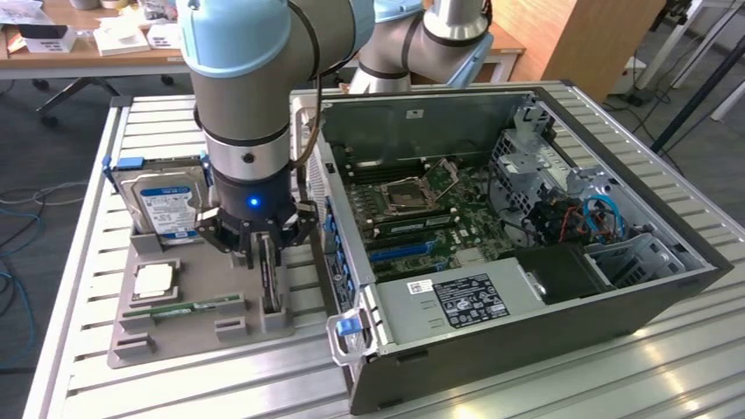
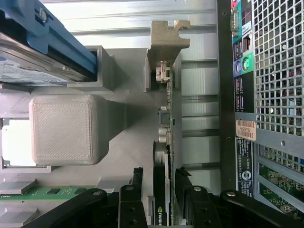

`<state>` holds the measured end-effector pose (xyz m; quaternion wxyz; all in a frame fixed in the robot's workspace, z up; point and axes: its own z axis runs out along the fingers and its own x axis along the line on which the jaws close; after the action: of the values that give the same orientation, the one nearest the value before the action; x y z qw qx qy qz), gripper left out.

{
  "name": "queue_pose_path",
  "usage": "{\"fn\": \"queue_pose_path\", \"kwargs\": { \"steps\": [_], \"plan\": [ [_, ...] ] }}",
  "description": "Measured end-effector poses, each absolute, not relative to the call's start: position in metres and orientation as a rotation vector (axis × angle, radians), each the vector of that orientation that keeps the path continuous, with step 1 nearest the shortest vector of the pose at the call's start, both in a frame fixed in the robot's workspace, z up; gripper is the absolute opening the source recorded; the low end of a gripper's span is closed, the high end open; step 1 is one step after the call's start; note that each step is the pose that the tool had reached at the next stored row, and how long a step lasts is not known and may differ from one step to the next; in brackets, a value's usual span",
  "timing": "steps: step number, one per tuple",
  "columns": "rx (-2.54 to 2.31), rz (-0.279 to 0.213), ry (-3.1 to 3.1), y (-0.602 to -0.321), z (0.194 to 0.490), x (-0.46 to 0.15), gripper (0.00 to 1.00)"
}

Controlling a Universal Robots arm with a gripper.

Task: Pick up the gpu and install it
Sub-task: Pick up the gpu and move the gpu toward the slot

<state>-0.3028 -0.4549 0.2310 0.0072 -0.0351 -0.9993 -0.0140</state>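
The gripper hangs at centre left of the exterior view, straight down from the arm. Its black fingers stand one on each side of the gpu's upper edge, jaws closed on it, holding it.

The slatted metal table carries everything. The open computer case takes the right half, motherboard exposed. Beside it, at lower left, lies the grey parts holder. A silver hard drive with a blue label stands at the holder's far end. The gpu stands on edge in the slot along the holder's case-side edge. A square processor and a green memory stick sit lower left.
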Motion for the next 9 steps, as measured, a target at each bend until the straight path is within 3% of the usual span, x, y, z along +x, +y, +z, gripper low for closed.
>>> {"fn": "queue_pose_path", "kwargs": {
  "steps": [9],
  "plan": [
    [-0.110, -0.044, -3.125, -0.4549, 0.2309, -0.3017, 0.40]
  ]
}}
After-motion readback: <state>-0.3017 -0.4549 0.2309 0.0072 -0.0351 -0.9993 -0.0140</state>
